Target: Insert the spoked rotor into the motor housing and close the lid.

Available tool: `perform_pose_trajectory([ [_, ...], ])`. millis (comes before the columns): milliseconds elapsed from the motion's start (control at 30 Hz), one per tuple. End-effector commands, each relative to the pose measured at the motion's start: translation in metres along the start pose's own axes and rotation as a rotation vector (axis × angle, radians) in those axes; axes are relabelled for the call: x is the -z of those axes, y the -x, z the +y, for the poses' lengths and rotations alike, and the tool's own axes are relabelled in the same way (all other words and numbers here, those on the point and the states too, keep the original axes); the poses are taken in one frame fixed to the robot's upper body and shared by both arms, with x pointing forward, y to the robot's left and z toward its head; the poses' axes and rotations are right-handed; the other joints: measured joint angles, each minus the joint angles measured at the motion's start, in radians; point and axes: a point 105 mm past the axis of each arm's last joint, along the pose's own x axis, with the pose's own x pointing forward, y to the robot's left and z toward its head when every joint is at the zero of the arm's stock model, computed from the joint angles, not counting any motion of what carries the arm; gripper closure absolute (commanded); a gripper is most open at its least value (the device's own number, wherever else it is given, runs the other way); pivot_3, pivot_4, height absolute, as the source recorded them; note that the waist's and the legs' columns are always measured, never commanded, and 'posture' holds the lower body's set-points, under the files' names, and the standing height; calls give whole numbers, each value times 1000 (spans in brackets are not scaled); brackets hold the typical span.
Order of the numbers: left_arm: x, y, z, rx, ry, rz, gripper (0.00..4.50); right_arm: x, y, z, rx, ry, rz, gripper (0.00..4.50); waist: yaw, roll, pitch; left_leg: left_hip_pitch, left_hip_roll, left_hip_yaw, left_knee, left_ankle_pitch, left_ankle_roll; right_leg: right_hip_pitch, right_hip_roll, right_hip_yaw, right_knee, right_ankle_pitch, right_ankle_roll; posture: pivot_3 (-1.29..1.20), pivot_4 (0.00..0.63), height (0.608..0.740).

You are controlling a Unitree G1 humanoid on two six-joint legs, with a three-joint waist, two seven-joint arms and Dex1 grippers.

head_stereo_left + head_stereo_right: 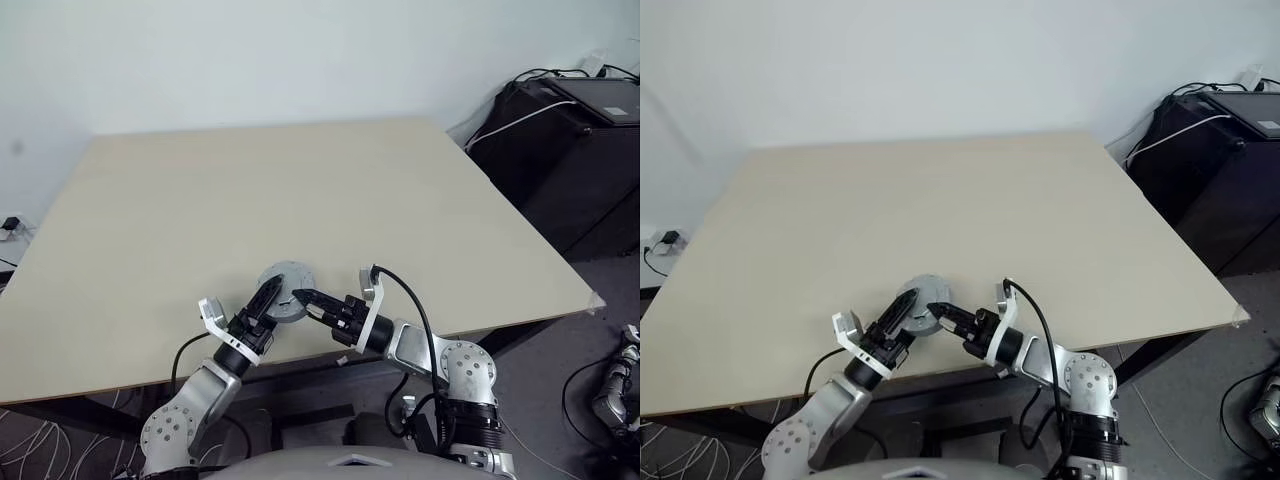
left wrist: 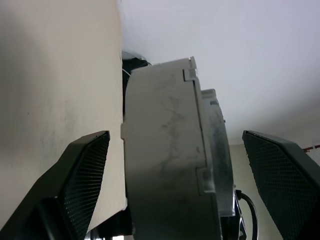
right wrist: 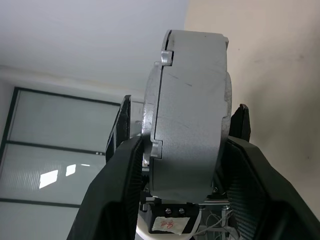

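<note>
Right gripper (image 1: pixel 303 298): its two black fingers are clamped on the flat faces of a round grey assembly, one pad on each side, as its wrist view shows; it holds the piece up just above the near edge of the table.
Left gripper (image 1: pixel 268 293): fingers spread wide apart, one to each side of the same assembly; in its wrist view a clear gap shows between each finger (image 2: pixel 82 172) and the metal, so it touches nothing.
Assembly: the motor housing (image 3: pixel 192 105) and the lid (image 2: pixel 215 145) sit pressed face to face as one thick grey drum, seen edge-on from both wrists, with small notches at the seam.
Where it is: between the two grippers, over the front middle of the table (image 1: pixel 300 190), in the air rather than lying on the wood.
Hard to make out: which of the two grey halves is the lid and which the housing is a best reading only; the copper windings are hidden.
Rotor: shut inside or hidden, I cannot tell.
Cut off: the fingertips merge with the grey disc in the head views.
</note>
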Motion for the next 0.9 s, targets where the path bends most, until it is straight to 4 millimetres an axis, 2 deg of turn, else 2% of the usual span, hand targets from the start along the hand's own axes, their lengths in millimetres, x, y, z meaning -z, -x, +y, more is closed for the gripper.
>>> perform_pose_trajectory([
  [33,8,-7,-13,81,67,-37,11,-7,-2,22,-95,36,-16,2434,0,0,0,0,0,0,0,0,0,0,0,0,0,0,0,0,0,740],
  [133,8,-7,-13,81,71,-39,614,-5,-3,22,-95,35,-12,2434,0,0,0,0,0,0,0,0,0,0,0,0,0,0,0,0,0,740],
  [300,8,-7,-14,83,74,-46,2217,-6,-3,21,-89,40,-14,2434,0,0,0,0,0,0,0,0,0,0,0,0,0,0,0,0,0,740],
  [633,6,-8,-15,91,64,-67,2303,-12,-2,15,-24,132,-53,2434,0,0,0,0,0,0,1,0,0,1,0,0,0,0,0,0,0,740],
  [867,-4,-10,-19,106,37,-123,2381,-19,6,10,1,142,-95,135,0,0,0,0,0,0,2,0,0,1,0,0,0,0,0,0,0,740],
  [900,-8,-10,-19,107,29,-141,2381,-21,9,8,13,145,-106,0,1,0,0,0,0,0,2,0,0,1,1,0,0,0,0,0,0,740],
])
